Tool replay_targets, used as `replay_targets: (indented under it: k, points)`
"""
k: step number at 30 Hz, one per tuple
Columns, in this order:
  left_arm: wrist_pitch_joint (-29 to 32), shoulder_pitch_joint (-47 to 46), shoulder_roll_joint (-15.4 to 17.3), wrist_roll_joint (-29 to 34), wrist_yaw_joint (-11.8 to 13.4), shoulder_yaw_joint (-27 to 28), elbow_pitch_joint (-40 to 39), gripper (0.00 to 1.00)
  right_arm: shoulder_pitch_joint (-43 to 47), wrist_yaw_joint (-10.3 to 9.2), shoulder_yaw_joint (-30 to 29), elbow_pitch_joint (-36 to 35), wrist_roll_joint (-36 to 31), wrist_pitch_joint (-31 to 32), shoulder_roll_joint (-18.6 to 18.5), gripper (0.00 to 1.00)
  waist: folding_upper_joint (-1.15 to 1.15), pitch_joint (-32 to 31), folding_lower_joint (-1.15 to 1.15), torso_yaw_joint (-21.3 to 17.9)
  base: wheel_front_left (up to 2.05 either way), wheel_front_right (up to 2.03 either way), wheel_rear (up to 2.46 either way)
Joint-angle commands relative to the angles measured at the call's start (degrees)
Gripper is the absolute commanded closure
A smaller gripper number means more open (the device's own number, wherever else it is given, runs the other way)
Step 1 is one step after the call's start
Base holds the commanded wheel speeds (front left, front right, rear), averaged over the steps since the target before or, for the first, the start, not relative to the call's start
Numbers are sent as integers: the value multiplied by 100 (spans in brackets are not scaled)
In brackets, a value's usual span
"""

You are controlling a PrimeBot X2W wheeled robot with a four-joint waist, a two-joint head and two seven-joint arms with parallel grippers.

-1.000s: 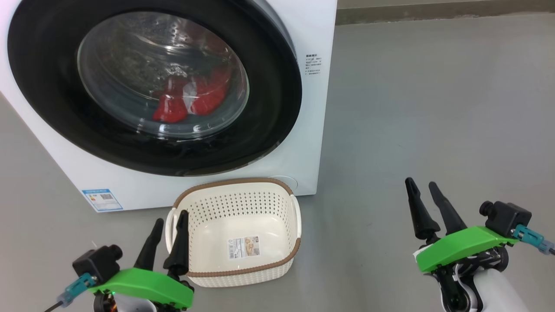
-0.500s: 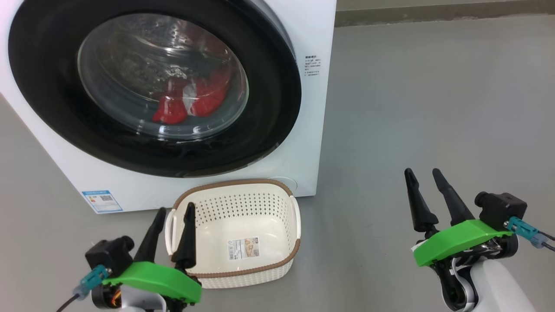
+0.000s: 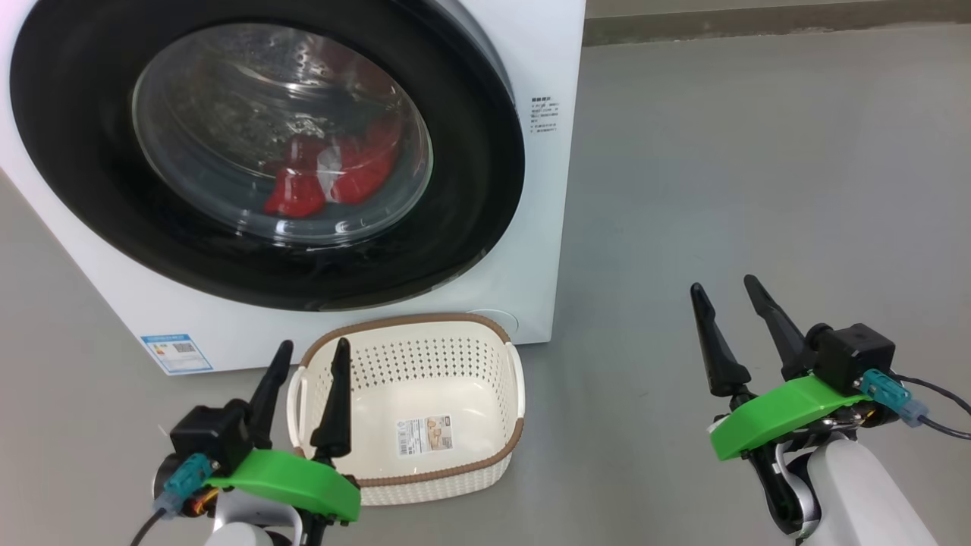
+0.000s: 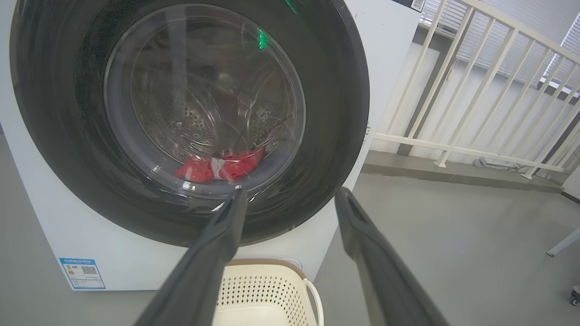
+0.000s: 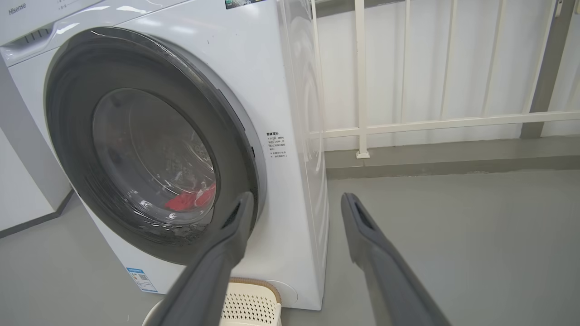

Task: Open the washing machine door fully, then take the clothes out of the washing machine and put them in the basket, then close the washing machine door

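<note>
1. A big white front-loading washing machine stands on the grey floor at the upper left of the head view, with a small blue label at its lower front corner
2. The large round washing machine door, with a wide glossy black frame and a bulging clear glass centre, lies shut against the machine's front
3. The bright red clothes, with white parts, lie low inside the drum and are seen through the glass
4. A small cream-white perforated plastic basket with a brown woven-look rim stands on the floor just in front of the machine, below the door's lower right; a paper sticker lies on its bottom
5. The left end effector, two long dark fingers on a green housing, hovers at the lower left by the basket's left handle; its jaws are spread wide with nothing between them, and whether a finger touches the basket cannot be told
6. The right end effector hovers over bare floor at the lower right, well apart from machine and basket, fingers spread wide and holding nothing
7. In the right wrist view a white railing runs behind the machine
</note>
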Motion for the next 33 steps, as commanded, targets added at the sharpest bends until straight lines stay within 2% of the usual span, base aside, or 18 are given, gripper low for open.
replay_targets:
  k: [1, 11, 33]
  points:
    - [-72, -279, 92, 150, 52, 138, -146, 0, -277, 3, 156, -109, -176, -83, -31, 0, 0, -4, 0, -4, 0, 0, 0]
    - [-228, -367, 101, 678, 103, 148, -82, 0, -452, 3, 246, 160, -716, -238, -39, 0, 0, -59, 0, -25, 0, 0, 0]
    - [-228, -240, 101, 676, 121, 159, -247, 0, -461, 3, 120, 164, -729, -238, -39, 0, 0, -2, 0, -10, 0, 0, 0]
